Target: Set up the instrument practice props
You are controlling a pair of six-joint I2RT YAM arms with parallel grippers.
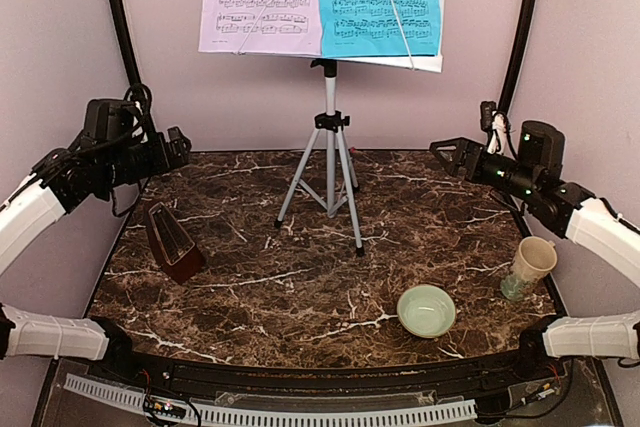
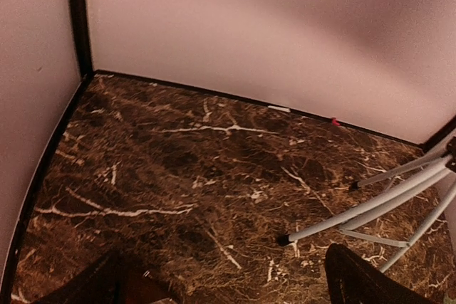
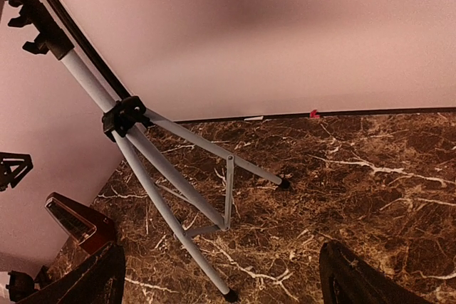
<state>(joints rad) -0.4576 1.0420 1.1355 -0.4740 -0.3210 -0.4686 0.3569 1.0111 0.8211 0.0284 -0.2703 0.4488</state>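
- Brown-veined marble desk [image 1: 300, 277] carries every prop; both arms sit above its side edges.
- Left tool [image 1: 178, 147]: jaws spread wide, nothing between them, no contact with anything. It hangs over the left rear part of the desk, close to the side wall. In the wrist view its fingers [image 2: 92, 286] frame marble and part of the stand's legs.
- Right tool [image 1: 450, 154]: jaws also wide apart, empty, touching nothing. It hangs over the right rear edge and points toward the stand.
- Silver tripod music stand [image 1: 330, 147]: rear centre of the desk, upright, feet on the marble.
- Lavender page [image 1: 260, 2] on the left and cyan page [image 1: 380, 2] on the right lie side by side on the stand's white rest, each crossed by a thin wire arm.
- Reddish-brown metronome [image 1: 173, 242]: left part of the desk, well apart from the stand, below the left tool.
- Pale green bowl [image 1: 427, 310]: front right. Cream mug [image 1: 528, 267]: right edge, near the bowl but apart.
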